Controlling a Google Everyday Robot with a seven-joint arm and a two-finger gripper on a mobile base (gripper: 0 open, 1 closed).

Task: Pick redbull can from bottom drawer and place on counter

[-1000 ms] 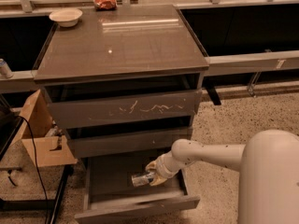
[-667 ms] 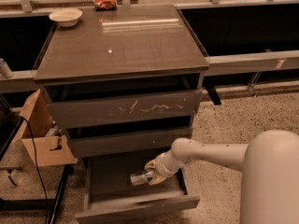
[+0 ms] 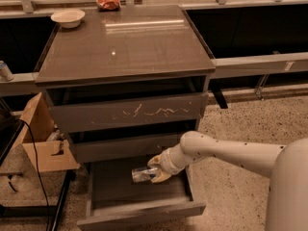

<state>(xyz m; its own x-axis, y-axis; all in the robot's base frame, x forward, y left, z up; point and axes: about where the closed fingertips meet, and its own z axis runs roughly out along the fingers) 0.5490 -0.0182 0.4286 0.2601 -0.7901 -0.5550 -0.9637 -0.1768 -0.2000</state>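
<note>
I see a white bowl at the far left corner of the counter surface. Below it, the bottom drawer stands pulled open. The redbull can, slim and shiny silver with dark patches, lies sideways over the drawer floor, right of centre. The gripper is clamped on its right end. The arm reaches in from the right.
</note>
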